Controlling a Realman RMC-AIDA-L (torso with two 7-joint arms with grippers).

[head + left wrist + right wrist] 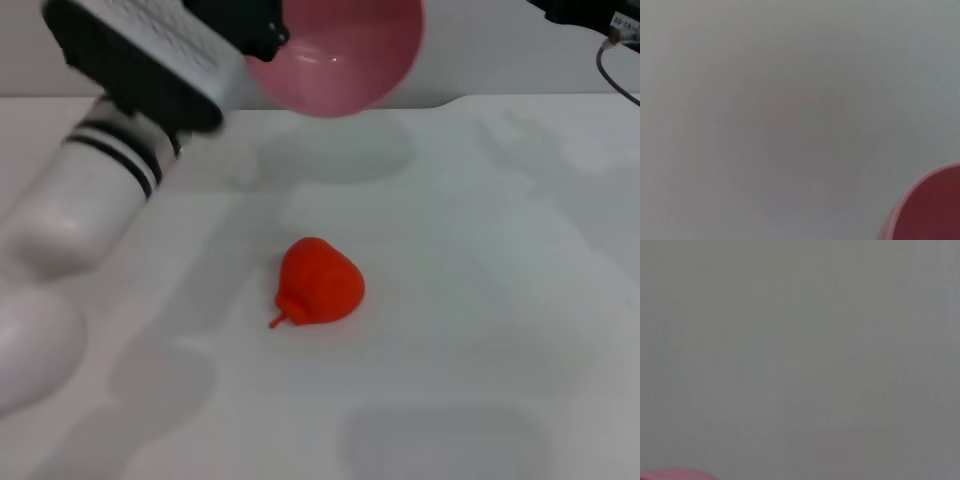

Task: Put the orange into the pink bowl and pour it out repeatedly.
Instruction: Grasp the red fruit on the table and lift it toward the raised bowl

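Pink bowl (pixel 340 55), empty and tilted, gripped by left end effector (pixel 265 35); orange (pixel 320 282) on table (pixel 480 300) (head view only). Right end effector: cannot tell.

I'm looking down on a plain white table (pixel 480 300) that fills nearly all of my head view. Its surface is smooth and matte, and I can see several soft grey shadows spread across it, one broad patch toward the far side and fainter ones close to me. The light looks even and diffuse, with no hard glare anywhere on the tabletop. Along the far edge of the table a pale wall (pixel 480 60) rises, a little greyer than the table. A thin dark cable (pixel 615 75) curves down at the far right corner. Both wrist views give me mostly flat, featureless grey-white surface
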